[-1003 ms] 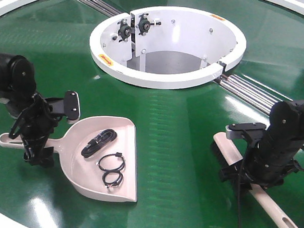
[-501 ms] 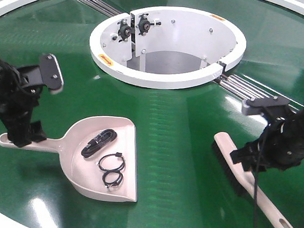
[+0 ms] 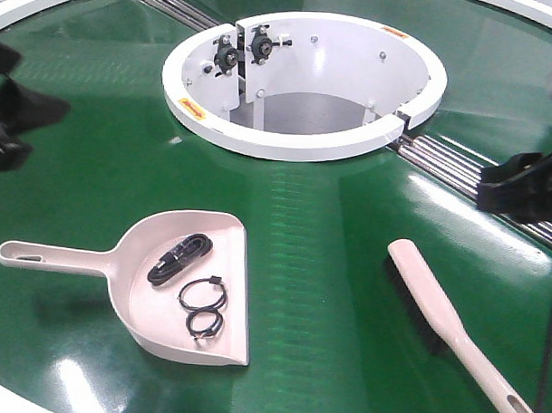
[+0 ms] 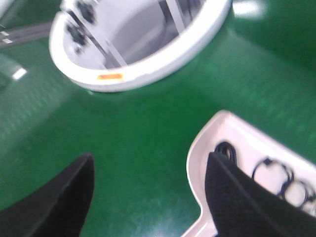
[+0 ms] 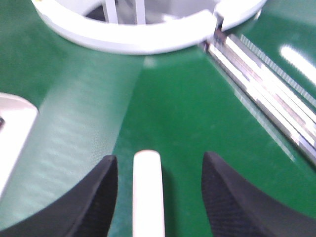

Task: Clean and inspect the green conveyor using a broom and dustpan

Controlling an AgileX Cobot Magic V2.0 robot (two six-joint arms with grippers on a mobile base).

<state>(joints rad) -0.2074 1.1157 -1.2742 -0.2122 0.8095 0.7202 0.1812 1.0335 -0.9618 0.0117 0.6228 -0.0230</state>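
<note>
The green conveyor (image 3: pixel 312 226) is filling the whole front view, its white central ring (image 3: pixel 301 139) sitting far of centre and the metal rollers (image 3: pixel 459 172) running off to the right of it. Over the last second both arms have been lifting off their tools and pulling outward, so the two tools are now lying free on the surface, which I judge to mean the sweeping is finished and the arms are retreating.

The dustpan (image 3: pixel 187 289) is resting near-left, handle pointing left, with black cable pieces (image 3: pixel 179 257) and black rings (image 3: pixel 203 299) collected inside it. The broom (image 3: pixel 453 326) is lying near-right, well apart from the dustpan, its slotted tip running toward the near-right edge of the view.

The left pincer (image 4: pixel 148 197) is hanging released above the belt, just left of the dustpan's shoulder, its jaws spread and holding nothing. The right pincer (image 5: pixel 160 192) is likewise spread wide, the broom's end showing between its jaws without touching them.

Open belt is stretching between the tools and toward the ring; the tight spots are the near rim and the ring's raised lip.
</note>
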